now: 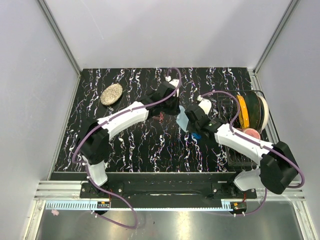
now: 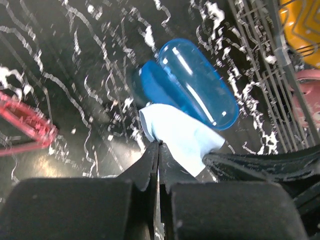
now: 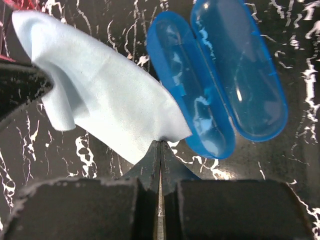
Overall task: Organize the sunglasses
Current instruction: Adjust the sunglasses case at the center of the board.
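Observation:
A light blue cloth (image 3: 105, 87) hangs stretched between my two grippers. The left gripper (image 2: 159, 143) is shut on one corner of the cloth (image 2: 180, 132), and the right gripper (image 3: 161, 142) is shut on another corner. Just beyond the cloth lies the blue case (image 3: 215, 80), open, with both halves empty on the black mat. The sunglasses (image 2: 27, 125), with a thin red frame, lie on the mat left of the cloth, apart from both grippers. In the top view the left gripper (image 1: 175, 111) and the right gripper (image 1: 189, 123) meet at mid-table over the cloth (image 1: 181, 120).
A wire dish rack (image 1: 235, 150) stands at the right edge, holding upright orange and white plates (image 1: 248, 111) and a pink bowl (image 1: 251, 134). A speckled oval object (image 1: 111, 94) lies at the back left of the mat.

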Robot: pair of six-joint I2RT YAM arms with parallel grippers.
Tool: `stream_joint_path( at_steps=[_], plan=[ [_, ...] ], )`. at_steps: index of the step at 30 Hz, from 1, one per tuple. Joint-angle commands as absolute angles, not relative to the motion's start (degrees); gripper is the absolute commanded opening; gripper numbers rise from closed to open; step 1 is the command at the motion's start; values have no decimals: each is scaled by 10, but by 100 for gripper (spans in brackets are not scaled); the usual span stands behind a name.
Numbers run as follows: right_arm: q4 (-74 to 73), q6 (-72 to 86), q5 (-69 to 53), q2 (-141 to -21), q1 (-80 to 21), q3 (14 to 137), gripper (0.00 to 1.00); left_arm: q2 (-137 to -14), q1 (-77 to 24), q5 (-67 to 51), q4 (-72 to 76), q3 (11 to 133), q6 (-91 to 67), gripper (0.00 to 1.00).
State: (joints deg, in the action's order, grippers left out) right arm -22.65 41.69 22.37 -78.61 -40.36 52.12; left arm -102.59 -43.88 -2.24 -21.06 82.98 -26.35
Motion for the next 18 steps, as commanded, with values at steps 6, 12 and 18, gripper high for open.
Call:
stream_joint_path(
  at_steps=[6, 12, 18],
  plan=[
    [-262, 468, 342, -737, -383, 522, 0, -1107, -440, -112, -147, 937, -224, 0],
    [-272, 476, 360, -748, -374, 531, 0, -1151, -441, -159, -113, 967, -221, 0],
    [-276, 488, 370, -769, -371, 534, 0, -1189, -440, -176, -93, 997, -213, 0]
  ],
)
